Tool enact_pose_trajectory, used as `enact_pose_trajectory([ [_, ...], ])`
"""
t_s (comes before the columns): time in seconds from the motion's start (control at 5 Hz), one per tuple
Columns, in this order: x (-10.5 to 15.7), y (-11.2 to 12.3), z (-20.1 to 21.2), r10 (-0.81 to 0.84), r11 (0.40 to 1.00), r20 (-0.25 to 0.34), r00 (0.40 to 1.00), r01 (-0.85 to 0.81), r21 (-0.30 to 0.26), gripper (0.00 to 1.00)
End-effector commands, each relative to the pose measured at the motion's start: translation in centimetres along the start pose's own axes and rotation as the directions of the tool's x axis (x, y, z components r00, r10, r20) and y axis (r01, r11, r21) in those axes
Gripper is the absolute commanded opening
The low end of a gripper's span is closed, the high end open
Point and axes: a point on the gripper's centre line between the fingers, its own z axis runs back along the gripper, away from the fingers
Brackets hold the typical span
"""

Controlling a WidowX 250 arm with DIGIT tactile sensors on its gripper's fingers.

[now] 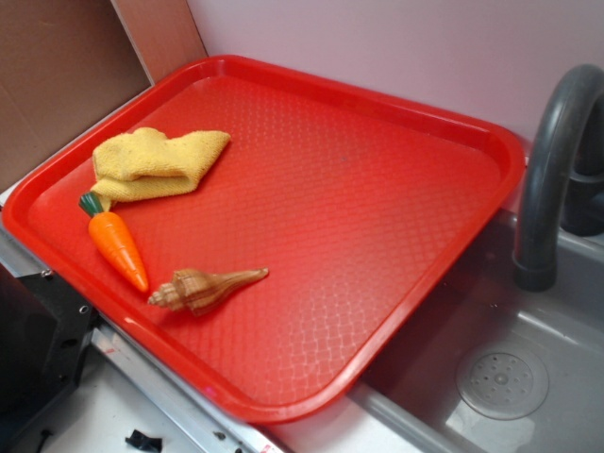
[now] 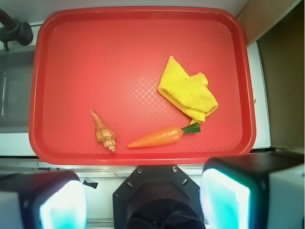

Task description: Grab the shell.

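Note:
The shell [image 1: 203, 288] is a small tan-brown spiral conch lying flat on the red tray [image 1: 377, 142], near its front-left rim, tip pointing right. In the wrist view the shell [image 2: 104, 131] lies at the tray's lower left. An orange toy carrot [image 1: 118, 245] lies just left of it; in the wrist view the carrot [image 2: 157, 138] is to its right. My gripper [image 2: 143, 202] hangs high above the near side of the tray, well away from the shell. Its two fingers [image 2: 62, 202] stand wide apart with nothing between them. The gripper does not show in the exterior view.
A crumpled yellow cloth [image 1: 160, 162] lies on the tray behind the carrot. A grey sink basin [image 1: 500, 377] with a dark curved faucet [image 1: 552, 151] sits right of the tray. The black robot base [image 1: 38, 349] is at the front left.

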Motion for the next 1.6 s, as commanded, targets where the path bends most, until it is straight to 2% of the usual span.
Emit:
enact_pose_trajectory([
  [0.0,0.0,0.0,0.0,0.0,1.0,0.0,1.0,0.0,0.0,1.0],
  [0.2,0.1,-0.2,-0.9,0.062,0.998,0.055,0.997,-0.061,-0.016,1.0],
  [0.4,0.8,-0.6,-2.7,0.077,0.997,0.082,0.994,-0.075,-0.023,1.0],
  [0.8,1.9,-2.5,-7.1,-0.022,0.999,0.046,0.999,0.024,-0.036,1.0],
  [1.0,1.7,-3.5,-9.1,-0.089,0.995,0.003,0.996,0.089,-0.04,1.0],
  [1.4,0.9,-4.6,-12.9,-0.155,0.988,-0.06,0.986,0.156,0.004,1.0],
])
